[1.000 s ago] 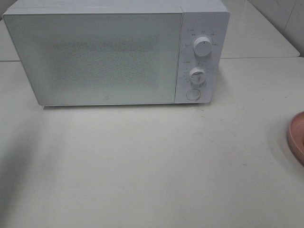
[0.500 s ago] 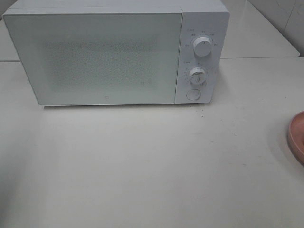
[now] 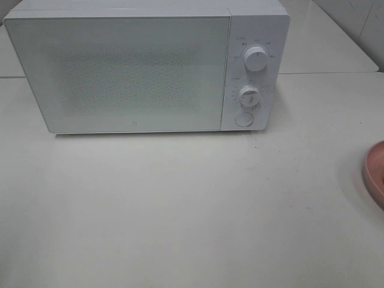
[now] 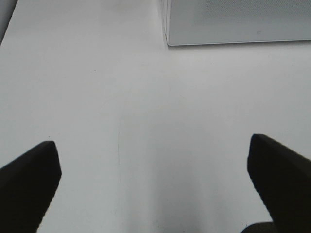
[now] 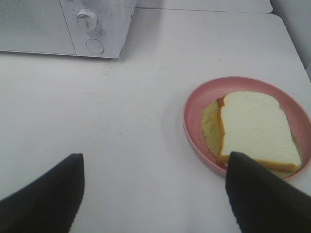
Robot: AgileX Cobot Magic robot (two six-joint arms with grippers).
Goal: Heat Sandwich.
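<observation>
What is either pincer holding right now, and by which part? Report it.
Nothing is held. The left pincer stands open over bare table. The right pincer is open too, and the sandwich lies untouched on the pink plate.

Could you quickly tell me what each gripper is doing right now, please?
Left gripper: open, holding nothing, above bare table.
Right gripper: open, holding nothing, near the sandwich.

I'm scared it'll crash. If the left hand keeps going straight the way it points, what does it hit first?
Probably just the bare table. The open left hand holds nothing, and the microwave sits further on, off to one side. Depth is hard to judge.
</observation>
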